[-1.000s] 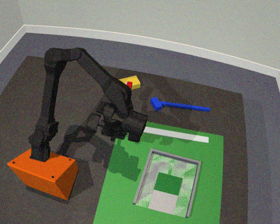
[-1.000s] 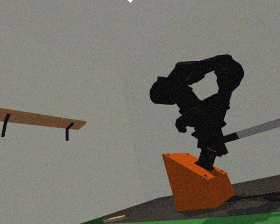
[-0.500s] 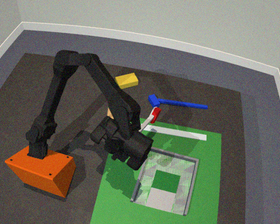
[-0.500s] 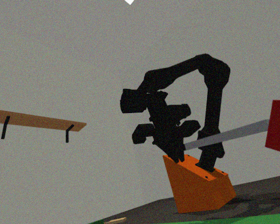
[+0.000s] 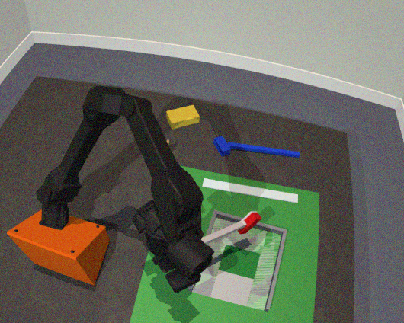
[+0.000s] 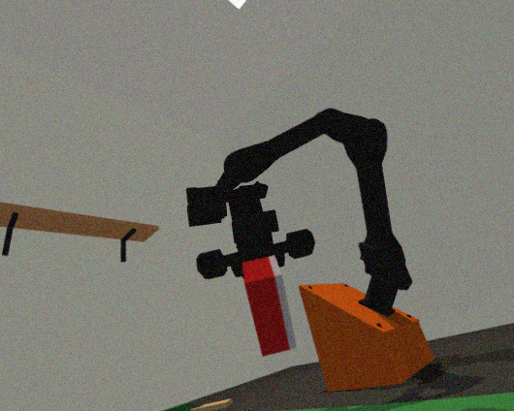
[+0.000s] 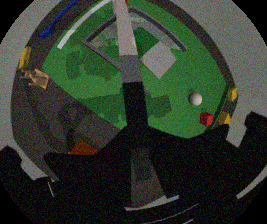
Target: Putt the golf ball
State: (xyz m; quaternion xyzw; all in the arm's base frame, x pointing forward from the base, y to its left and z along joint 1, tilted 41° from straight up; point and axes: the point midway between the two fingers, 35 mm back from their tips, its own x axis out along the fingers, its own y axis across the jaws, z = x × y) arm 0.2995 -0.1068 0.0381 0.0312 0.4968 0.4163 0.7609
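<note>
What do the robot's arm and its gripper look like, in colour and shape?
The arm is matte black throughout, built of thick rounded links with bulky joints. It stands on an orange wedge-shaped base with small dark screw dots. The gripper is black too, blocky, with rounded knobs on both sides. No cables or markings show.

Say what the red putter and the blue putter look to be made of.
Red putter, shut in the pincer: matte red head on a pale grey shaft, plastic or painted, no shine. Blue putter: one uniform matte blue, likely plastic. Neither look settles the material.
</note>
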